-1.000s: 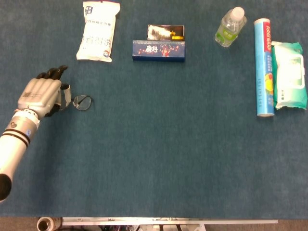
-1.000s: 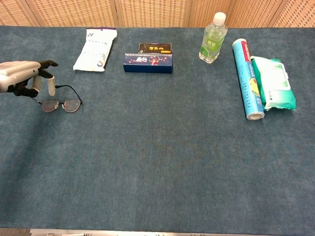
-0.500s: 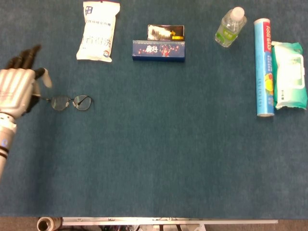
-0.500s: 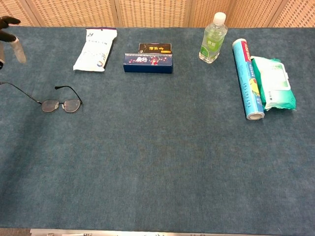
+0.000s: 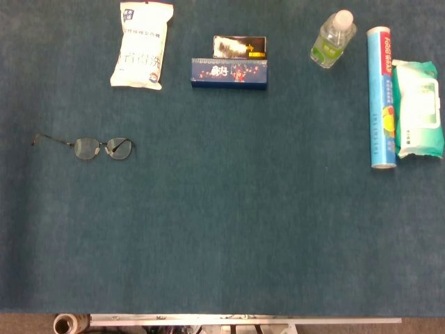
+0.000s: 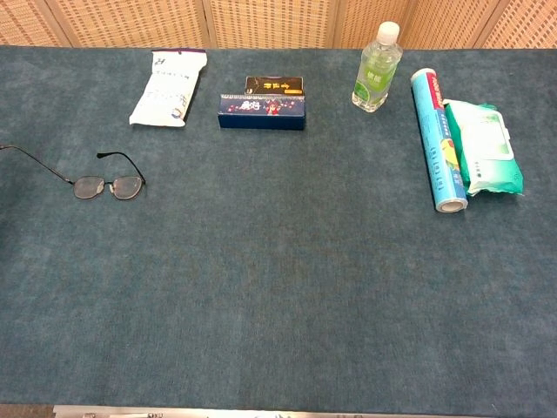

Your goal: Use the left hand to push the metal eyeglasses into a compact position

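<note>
the metal eyeglasses [image 5: 96,147] lie flat on the blue-covered counter [image 5: 229,229] toward its left side, lenses side by side. one temple arm stretches out to the left, away from the lenses, and in the chest view the other temple arm curves up and back behind the frame, so the glasses are unfolded. nothing touches them.

neither the left hand nor the right hand shows in the head view or the chest view, so i cannot tell how their fingers lie.

along the far edge sit a white pouch [image 5: 142,44] at the left, then a dark blue box [image 5: 229,72] with a smaller black box [image 5: 239,46] just behind it. further right stands a clear bottle [image 5: 333,39] of greenish liquid. at the right a blue food wrap roll [image 5: 381,97] lies lengthwise, with a green pack of wipes [image 5: 417,109] touching its right side.
</note>
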Robot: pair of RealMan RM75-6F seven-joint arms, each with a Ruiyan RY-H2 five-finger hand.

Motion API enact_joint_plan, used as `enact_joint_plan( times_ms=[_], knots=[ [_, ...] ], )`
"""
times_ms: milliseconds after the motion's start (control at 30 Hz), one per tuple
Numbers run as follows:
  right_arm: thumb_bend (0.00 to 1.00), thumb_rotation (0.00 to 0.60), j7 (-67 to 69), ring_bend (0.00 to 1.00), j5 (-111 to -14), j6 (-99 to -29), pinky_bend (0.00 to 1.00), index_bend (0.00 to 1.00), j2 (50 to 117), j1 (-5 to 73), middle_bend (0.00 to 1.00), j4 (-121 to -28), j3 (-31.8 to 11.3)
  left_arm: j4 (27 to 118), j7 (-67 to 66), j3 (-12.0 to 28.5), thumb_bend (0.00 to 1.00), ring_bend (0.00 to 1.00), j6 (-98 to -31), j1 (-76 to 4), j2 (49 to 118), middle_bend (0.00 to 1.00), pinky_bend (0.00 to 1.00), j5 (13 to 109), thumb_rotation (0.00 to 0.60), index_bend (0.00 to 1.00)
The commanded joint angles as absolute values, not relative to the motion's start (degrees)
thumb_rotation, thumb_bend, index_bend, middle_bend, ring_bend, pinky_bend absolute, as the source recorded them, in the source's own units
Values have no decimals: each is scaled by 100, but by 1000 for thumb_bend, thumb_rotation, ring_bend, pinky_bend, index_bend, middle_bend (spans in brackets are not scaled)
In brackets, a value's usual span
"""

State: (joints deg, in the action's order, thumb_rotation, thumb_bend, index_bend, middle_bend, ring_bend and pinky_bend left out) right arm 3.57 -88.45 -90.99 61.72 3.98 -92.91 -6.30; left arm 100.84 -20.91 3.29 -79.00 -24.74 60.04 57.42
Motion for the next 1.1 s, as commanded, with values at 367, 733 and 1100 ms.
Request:
enact_joint_plan(
  times_ms=[367,733,1100],
  knots=[
    [280,600,373,170,-8897,-9109,390,430,6182,393,353,-9255,-610,8711,-1547,442,228,0,-7972,-2073,6837,0,108,6137,600,0],
    [280,600,401,170,-8877,-9114,390,430,6175,387,353,-9254,-621,7817,-812,572,226,0,-7769,-1988,7564,0,111,6444,600,0],
    [280,600,429,170,-8862,-9103,390,430,6150,383,353,-9265,-624,7201,-551,730,226,0,-7659,-2021,8206,0,112,6732,600,0]
  ],
)
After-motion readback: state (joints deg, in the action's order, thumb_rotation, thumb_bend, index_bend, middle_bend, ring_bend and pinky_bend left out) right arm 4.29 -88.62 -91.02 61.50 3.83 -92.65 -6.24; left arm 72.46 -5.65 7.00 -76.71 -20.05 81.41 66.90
